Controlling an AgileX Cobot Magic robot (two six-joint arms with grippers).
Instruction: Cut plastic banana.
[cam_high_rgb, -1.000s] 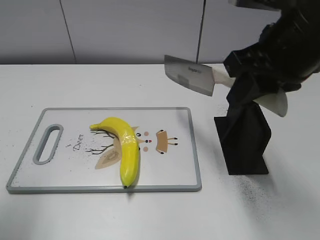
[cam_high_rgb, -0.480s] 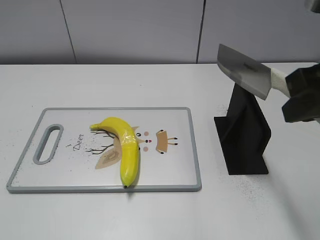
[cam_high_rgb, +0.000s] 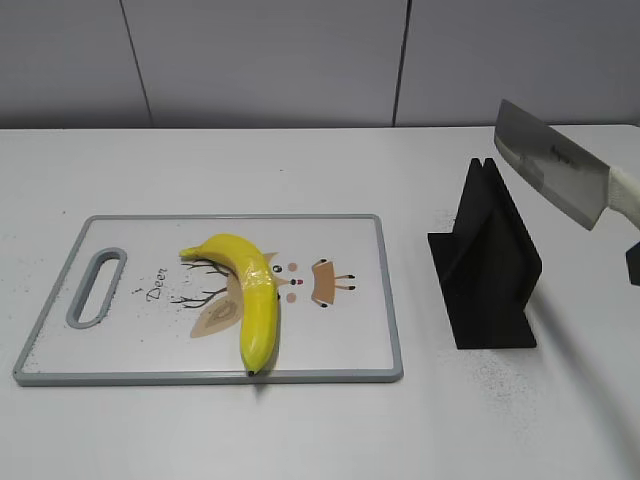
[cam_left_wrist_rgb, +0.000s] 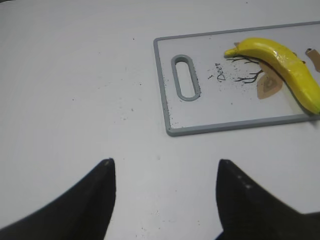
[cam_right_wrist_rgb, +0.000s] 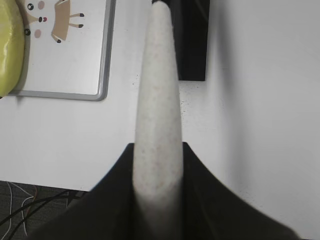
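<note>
The plastic banana (cam_high_rgb: 252, 294) is glossy yellow and curved, and lies whole on the white cutting board (cam_high_rgb: 130, 352), over the deer print. It also shows in the left wrist view (cam_left_wrist_rgb: 282, 67) and at the edge of the right wrist view (cam_right_wrist_rgb: 9, 47). My right gripper (cam_right_wrist_rgb: 158, 150) is shut on the pale handle of a cleaver (cam_high_rgb: 552, 163), held in the air above the right side of the table, over the black knife stand (cam_high_rgb: 487, 265). My left gripper (cam_left_wrist_rgb: 165, 165) is open and empty over bare table, left of the board (cam_left_wrist_rgb: 170, 100).
The black knife stand (cam_right_wrist_rgb: 192, 40) stands to the right of the board. The board (cam_right_wrist_rgb: 100, 75) has a grey rim and a handle slot (cam_high_rgb: 96, 289) at its left end. A grey wall panel runs behind the table.
My right arm has drawn back to the right with the cleaver, from above the board's right edge to beyond the knife stand. The banana and board have not moved.
</note>
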